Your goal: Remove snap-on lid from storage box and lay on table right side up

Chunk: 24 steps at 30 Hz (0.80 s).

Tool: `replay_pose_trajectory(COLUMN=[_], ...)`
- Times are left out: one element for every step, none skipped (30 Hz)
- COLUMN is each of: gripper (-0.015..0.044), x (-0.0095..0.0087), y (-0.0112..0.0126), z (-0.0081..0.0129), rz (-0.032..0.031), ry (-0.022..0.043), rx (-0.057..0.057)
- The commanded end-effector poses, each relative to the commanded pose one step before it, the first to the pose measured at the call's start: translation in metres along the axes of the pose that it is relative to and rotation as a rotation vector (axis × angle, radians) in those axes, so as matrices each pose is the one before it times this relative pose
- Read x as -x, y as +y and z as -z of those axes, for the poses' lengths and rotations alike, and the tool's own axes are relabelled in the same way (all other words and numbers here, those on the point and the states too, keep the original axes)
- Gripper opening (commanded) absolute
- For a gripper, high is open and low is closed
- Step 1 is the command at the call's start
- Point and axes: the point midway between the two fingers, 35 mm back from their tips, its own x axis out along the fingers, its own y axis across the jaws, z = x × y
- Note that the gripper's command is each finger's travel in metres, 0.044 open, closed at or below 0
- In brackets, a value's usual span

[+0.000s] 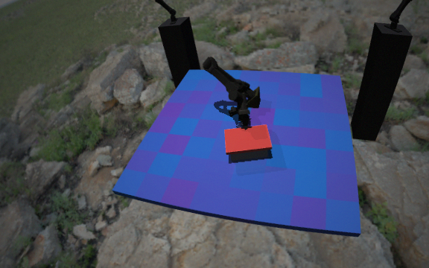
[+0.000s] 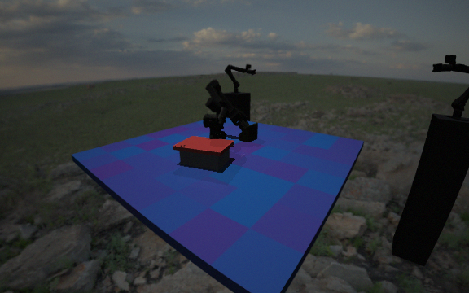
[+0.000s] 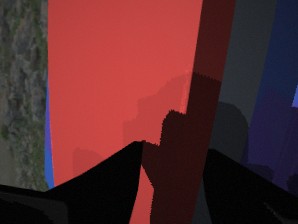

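Note:
A dark storage box (image 1: 249, 155) (image 2: 203, 159) stands near the middle of the blue and purple checkered table (image 1: 199, 186) (image 2: 259, 203). Its red snap-on lid (image 1: 248, 138) (image 2: 203, 144) (image 3: 120, 63) sits on top of it. My gripper (image 1: 245, 125) (image 2: 217, 135) (image 3: 173, 155) reaches down at the lid's far edge, on the arm's side. It is open around the lid's rim. In the wrist view the two dark fingers straddle the lid's shaded side edge, and the box's grey wall (image 3: 260, 50) shows beside it.
Two tall black pillars with camera arms stand at the table's back corners, one at the left (image 1: 179, 48) (image 2: 238, 103) and one at the right (image 1: 380, 78) (image 2: 438, 183). Rocky ground drops away past the table's edges.

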Motion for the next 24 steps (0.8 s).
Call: replay_pose_trajectory(gripper=[0.0, 0.0, 0.0, 0.0, 0.0, 0.0, 0.0, 0.0, 0.0, 0.0, 0.0, 0.0, 0.0, 0.0, 0.0, 0.0, 0.0, 0.0, 0.0, 0.0, 0.0, 0.0, 0.0, 0.0], x=[0.00065, 0.00014, 0.00014, 0.00014, 0.00014, 0.00014, 0.00014, 0.00014, 0.00015, 0.00016, 0.00016, 0.00017, 0.00018, 0.00019, 0.0002, 0.0002, 0.00017, 0.00016, 0.00016, 0.00016, 0.00016, 0.00015, 0.00015, 0.00015], y=[0.00084, 0.00015, 0.00015, 0.00015, 0.00015, 0.00015, 0.00015, 0.00014, 0.00014, 0.00013, 0.00013, 0.00012, 0.00011, 0.0001, 0.0001, 0.0001, 0.00012, 0.00013, 0.00013, 0.00013, 0.00013, 0.00013, 0.00014, 0.00014], z=[-0.00005, 0.00001, 0.00001, 0.00001, 0.0, 0.0, 0.0, 0.0, 0.0, 0.0, 0.0, 0.0, 0.0, 0.0, 0.0, 0.0, 0.0, 0.0, 0.0, 0.0, 0.0, 0.0, 0.0, 0.0], rz=[0.00047, 0.0, 0.0, 0.0, 0.0, 0.0, 0.0, 0.0, 0.0, 0.0, 0.0, 0.0, 0.0, 0.0, 0.0, 0.0, 0.0, 0.0, 0.0, 0.0, 0.0, 0.0, 0.0, 0.0], ry=[0.00016, 0.00001, 0.00001, 0.00001, 0.00001, 0.00001, 0.00001, 0.00001, 0.00001, 0.00001, 0.00001, 0.00001, 0.00001, 0.00001, 0.00001, 0.00001, 0.00001, 0.00001, 0.00001, 0.00001, 0.00001, 0.00001, 0.00001, 0.00001], rx=[-0.0002, 0.0, 0.0, 0.0, 0.0, 0.0, 0.0, 0.0, 0.0, 0.0, 0.0, 0.0, 0.0, 0.0, 0.0, 0.0, 0.0, 0.0, 0.0, 0.0, 0.0, 0.0, 0.0, 0.0])
